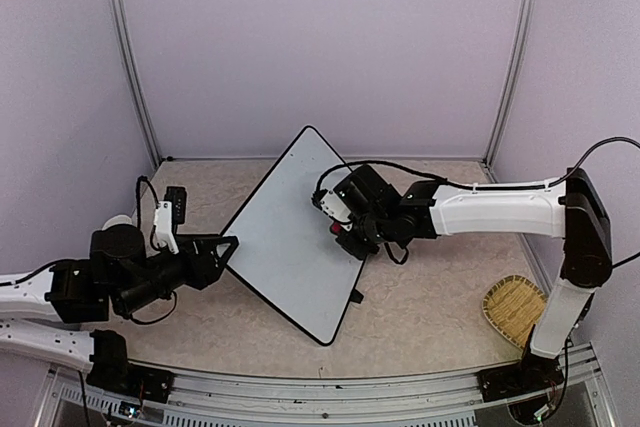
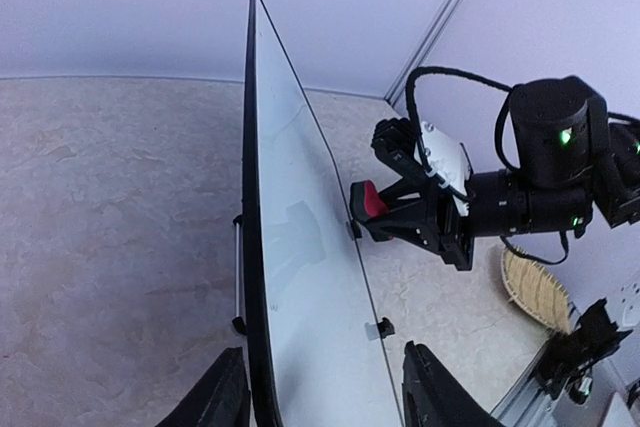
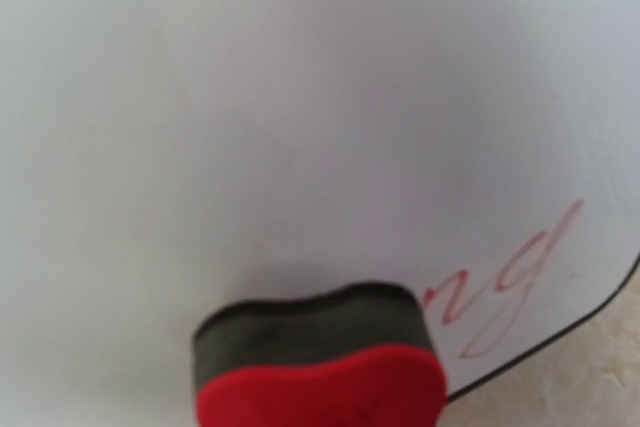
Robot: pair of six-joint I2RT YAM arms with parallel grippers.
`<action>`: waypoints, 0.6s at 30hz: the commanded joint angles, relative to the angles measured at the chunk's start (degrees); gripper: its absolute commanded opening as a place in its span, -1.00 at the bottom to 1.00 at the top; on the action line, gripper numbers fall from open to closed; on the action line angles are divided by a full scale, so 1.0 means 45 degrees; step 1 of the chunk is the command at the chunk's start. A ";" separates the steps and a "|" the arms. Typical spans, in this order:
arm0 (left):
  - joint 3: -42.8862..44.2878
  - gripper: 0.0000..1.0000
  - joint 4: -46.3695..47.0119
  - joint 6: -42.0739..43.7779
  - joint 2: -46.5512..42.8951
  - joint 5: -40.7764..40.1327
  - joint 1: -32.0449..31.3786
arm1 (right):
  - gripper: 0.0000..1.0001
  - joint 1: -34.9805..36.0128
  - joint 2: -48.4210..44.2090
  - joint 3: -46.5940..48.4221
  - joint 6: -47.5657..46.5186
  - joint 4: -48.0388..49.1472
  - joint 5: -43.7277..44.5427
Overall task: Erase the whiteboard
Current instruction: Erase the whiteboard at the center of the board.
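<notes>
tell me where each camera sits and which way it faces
top: above, behind the robot, looking down on table; left arm and right arm show, board between them.
left wrist: at the board's edge, looking along it at the right gripper; own fingers straddle the edge.
right wrist: close to the board's face; shows its eraser and red writing.
shared: top and left wrist both show the right gripper holding the eraser at the board.

the whiteboard (image 1: 295, 237) has a smooth, glossy white face and a thin black frame that looks like plastic. the eraser (image 3: 315, 362) has a shiny red plastic-looking back over a dark, matt felt pad. the table (image 1: 430, 317) is matt, with a beige marbled look. at 4 o'clock, the basket (image 1: 513, 309) is woven from straw-coloured strips.
</notes>
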 commanded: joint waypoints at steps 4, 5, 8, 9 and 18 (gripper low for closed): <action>0.1400 0.28 -0.1095 0.0250 -0.0569 -0.0691 -0.0067 | -0.57 0.0044 -0.0966 -0.0339 0.0191 0.0057 0.0176; 0.1796 0.32 -0.1463 0.0300 -0.0317 -0.0878 -0.0044 | -0.57 0.0056 -0.1016 -0.0344 0.0202 0.0053 0.0178; 0.3179 0.41 -0.2515 0.0630 0.0739 -0.0680 0.0266 | -0.57 0.0056 -0.1171 -0.0399 0.0254 0.0014 0.0238; 0.3664 0.42 -0.2898 0.0765 0.1190 -0.0324 0.0523 | -0.57 0.0058 -0.1229 -0.0425 0.0268 -0.0014 0.0242; 0.6464 0.43 -0.4390 0.1962 0.4243 0.5799 0.4838 | -0.57 0.0050 -0.1960 -0.0981 0.0566 -0.0233 0.0467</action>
